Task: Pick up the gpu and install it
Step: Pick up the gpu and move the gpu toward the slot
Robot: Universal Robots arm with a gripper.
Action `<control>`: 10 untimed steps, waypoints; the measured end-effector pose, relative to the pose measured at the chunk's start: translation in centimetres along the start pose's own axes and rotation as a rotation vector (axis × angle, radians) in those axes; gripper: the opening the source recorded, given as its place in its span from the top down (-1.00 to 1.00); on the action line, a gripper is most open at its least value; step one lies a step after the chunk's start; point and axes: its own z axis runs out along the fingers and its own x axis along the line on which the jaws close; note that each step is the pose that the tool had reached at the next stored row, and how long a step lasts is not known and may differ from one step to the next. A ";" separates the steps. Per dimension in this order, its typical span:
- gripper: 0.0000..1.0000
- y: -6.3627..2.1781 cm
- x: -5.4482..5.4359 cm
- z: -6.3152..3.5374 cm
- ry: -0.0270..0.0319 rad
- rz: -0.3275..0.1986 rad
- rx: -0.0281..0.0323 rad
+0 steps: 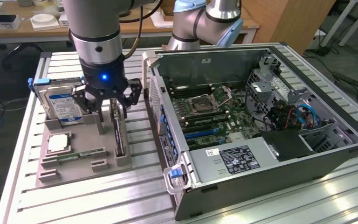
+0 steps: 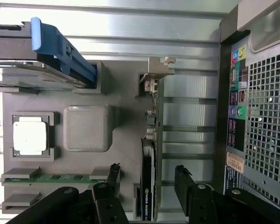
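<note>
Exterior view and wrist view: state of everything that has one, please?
gpu: standing on edge in tray slot, uninstalled
end effector: open, fingers either side of gpu
computer case: side open
hard drive: upright in tray
processor: flat in recess
memory stick: slotted in tray

The exterior camera stands apart from me, looking down at a slant across the table [image 1: 73, 205], tray [image 1: 79, 140] and computer case [image 1: 260, 186]. My wrist camera looks straight down, close over that tray; both catch its card [image 2: 151, 140], hard drive [image 2: 23, 70] and the case's back panel [image 2: 266, 116].
</note>
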 end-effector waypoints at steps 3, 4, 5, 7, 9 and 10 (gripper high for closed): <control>-0.18 -0.23 0.0 0.31 0.0000 0.000 -0.0001; -0.18 -0.29 0.0 0.40 0.0001 0.000 -0.0001; -0.18 -0.36 0.0 0.51 -0.0001 0.000 -0.0002; -0.18 -0.48 0.0 0.71 0.0000 0.000 -0.0001; -0.18 -0.55 0.0 0.95 0.0000 0.000 -0.0001; -0.18 -0.56 0.0 1.11 0.0000 0.000 -0.0001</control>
